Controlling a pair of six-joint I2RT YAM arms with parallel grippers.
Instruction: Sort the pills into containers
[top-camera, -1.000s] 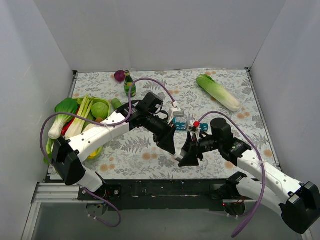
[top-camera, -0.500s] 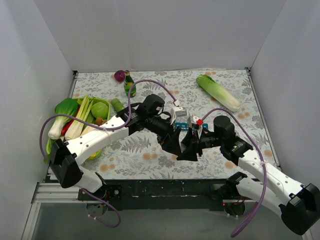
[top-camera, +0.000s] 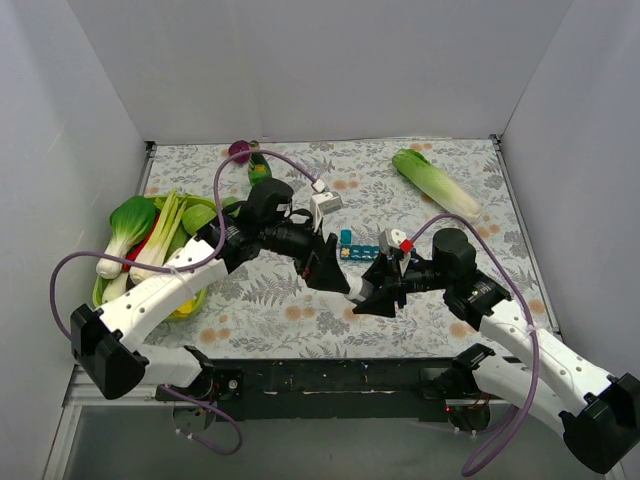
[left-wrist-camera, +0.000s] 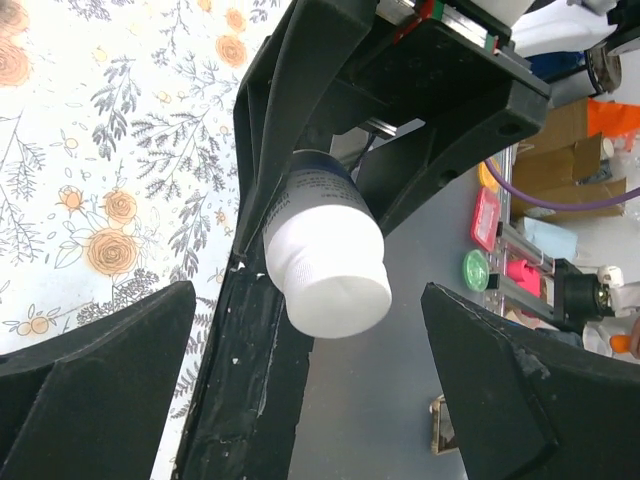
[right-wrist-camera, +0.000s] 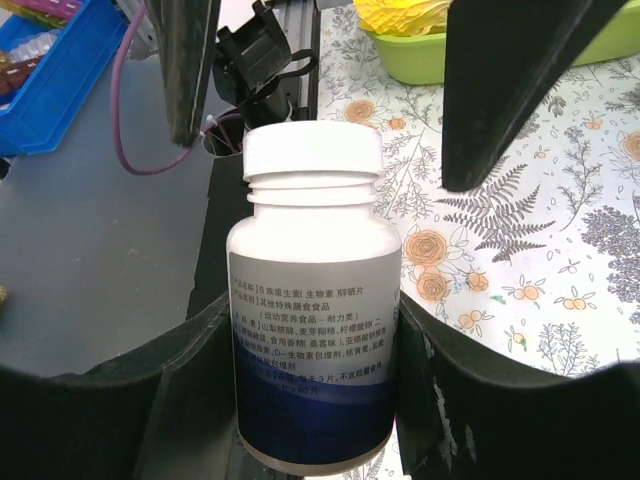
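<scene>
A white pill bottle (right-wrist-camera: 312, 300) with a blue-and-grey label and its white cap on sits between the fingers of my right gripper (right-wrist-camera: 315, 340), which is shut on it. It is held level above the table, cap (top-camera: 356, 293) pointing left. In the left wrist view the cap (left-wrist-camera: 335, 290) hangs between the wide-apart fingers of my left gripper (left-wrist-camera: 308, 330) without touching them. In the top view my left gripper (top-camera: 330, 272) stands open just left of the cap. A short piece of the teal containers (top-camera: 346, 240) shows behind the grippers. No pills show.
A green basket (top-camera: 190, 300) of vegetables lies at the left edge. A cabbage (top-camera: 435, 185) lies at the back right. A green bottle (top-camera: 258, 170) and a purple onion (top-camera: 238, 150) stand at the back. White walls close in three sides.
My left gripper has opened and drawn back to the left, off the bottle's cap. The right gripper still holds the bottle in about the same place.
</scene>
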